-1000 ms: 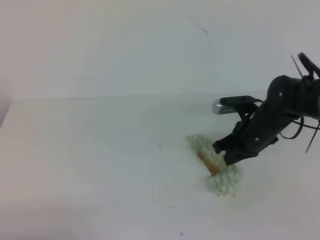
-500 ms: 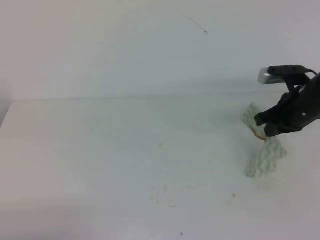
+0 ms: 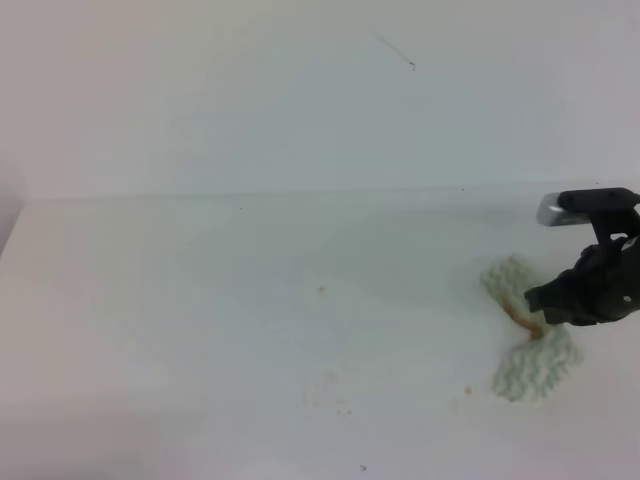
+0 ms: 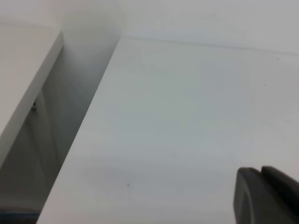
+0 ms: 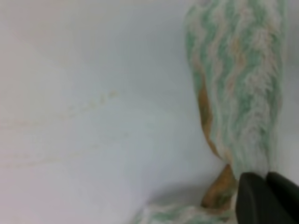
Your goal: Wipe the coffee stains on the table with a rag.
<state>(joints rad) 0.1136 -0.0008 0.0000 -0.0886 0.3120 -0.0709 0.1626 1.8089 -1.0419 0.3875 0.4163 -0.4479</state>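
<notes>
The right hand (image 3: 548,303) is pinching the rag (image 3: 527,346) at its bunched middle, near the right edge of the table (image 3: 200,300). The wrist view shows its dark fingertips (image 5: 266,198) pressed together on the cloth. The rag lies folded on the table surface, one lobe toward the far edge and one toward the near edge, with an orange-brown soaked streak (image 3: 520,316) along the fold at the grip. The coffee stains (image 3: 340,405) appear as faint specks near the front edge around the table's middle, with a single speck (image 3: 321,291) farther back and another (image 3: 467,390) just left of the rag. The left hand (image 4: 266,196) shows only as a dark tip above the bare table; its state cannot be determined.
</notes>
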